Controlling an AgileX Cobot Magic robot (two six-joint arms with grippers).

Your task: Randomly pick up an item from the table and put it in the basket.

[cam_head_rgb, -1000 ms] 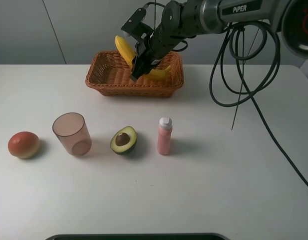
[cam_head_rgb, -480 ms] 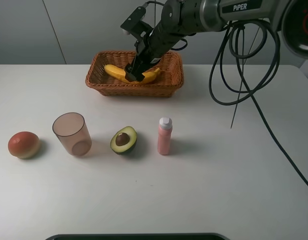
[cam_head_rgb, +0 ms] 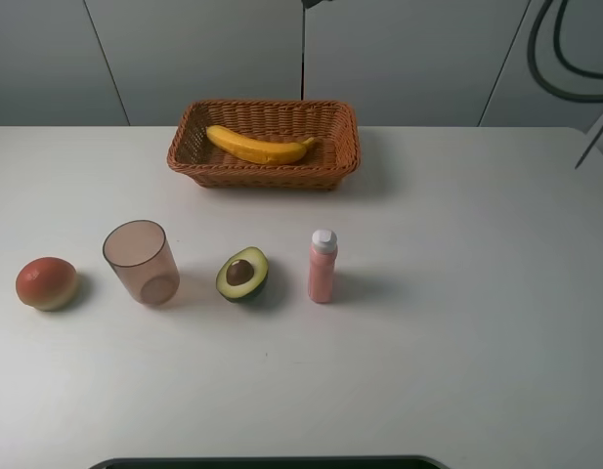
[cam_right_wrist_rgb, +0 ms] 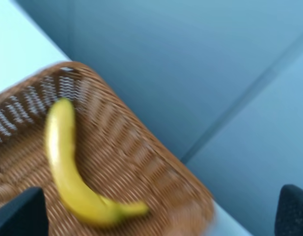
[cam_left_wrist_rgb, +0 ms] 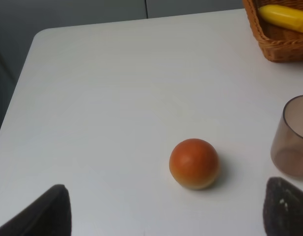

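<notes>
banana [cam_head_rgb: 257, 147] down inside the basket [cam_head_rgb: 262, 178], both sets of jaws empty.
spread wide on nothing at the left gripper [cam_left_wrist_rgb: 163, 211], over the table [cam_head_rgb: 457, 322] by a red-orange fruit [cam_left_wrist_rgb: 194, 163]; spread wide too at the right gripper [cam_right_wrist_rgb: 156, 211], above the basket. in the high view, banana at upper centre, stem tip rightward; across the middle, left to right: fruit, pinkish cup [cam_head_rgb: 141, 261], halved avocado [cam_head_rgb: 242, 274], pink bottle [cam_head_rgb: 323, 267].

Soft even light, faint shadows; right wrist view blurs the banana [cam_right_wrist_rgb: 63, 157].
</notes>
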